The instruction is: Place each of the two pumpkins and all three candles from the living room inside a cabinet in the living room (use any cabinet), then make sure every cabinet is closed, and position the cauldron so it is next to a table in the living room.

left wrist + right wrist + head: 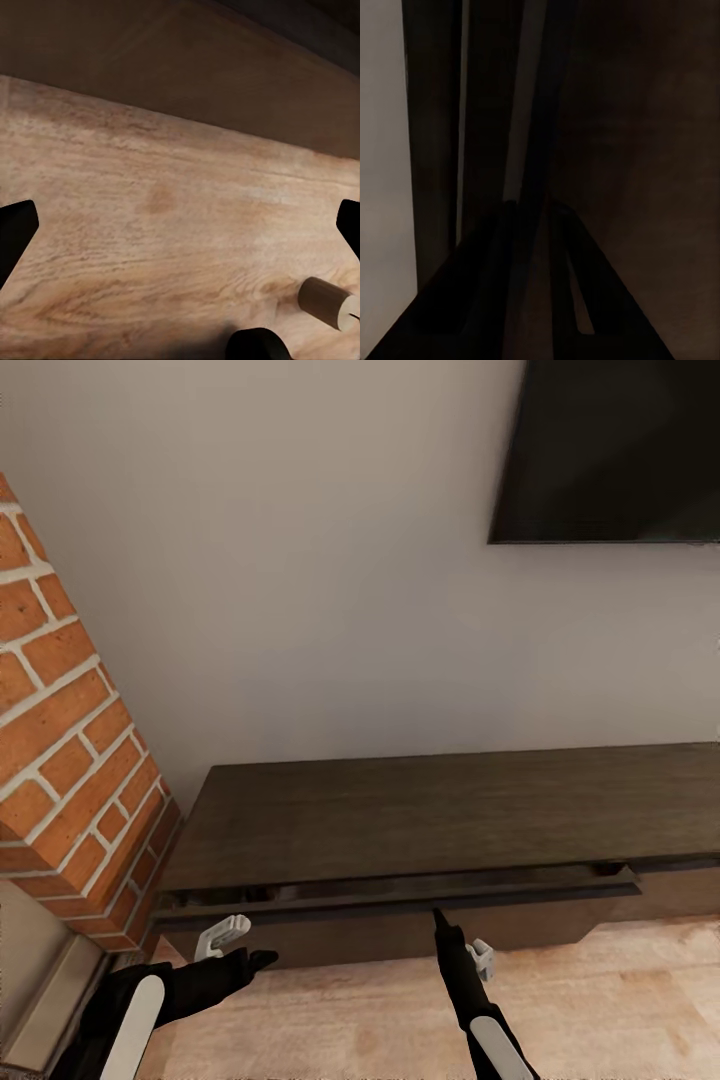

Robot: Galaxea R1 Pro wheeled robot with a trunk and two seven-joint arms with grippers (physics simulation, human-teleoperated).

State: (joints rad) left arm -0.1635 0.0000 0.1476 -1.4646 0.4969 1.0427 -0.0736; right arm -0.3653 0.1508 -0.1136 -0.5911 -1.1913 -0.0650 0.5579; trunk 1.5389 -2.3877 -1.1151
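Your right gripper has its jaws nearly closed at the cabinet drawer's top edge; your left gripper hangs spread over the floor.

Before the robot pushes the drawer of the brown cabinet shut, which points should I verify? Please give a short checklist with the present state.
1. Drawer of the cabinet fully closed: not ok, a gap shows along its top edge.
2. Right gripper at the drawer front: ok.
3. Right jaws together for pushing: ok.
4. Left gripper away from the drawer: ok, over the floor.
5. Contents inside: cannot tell.
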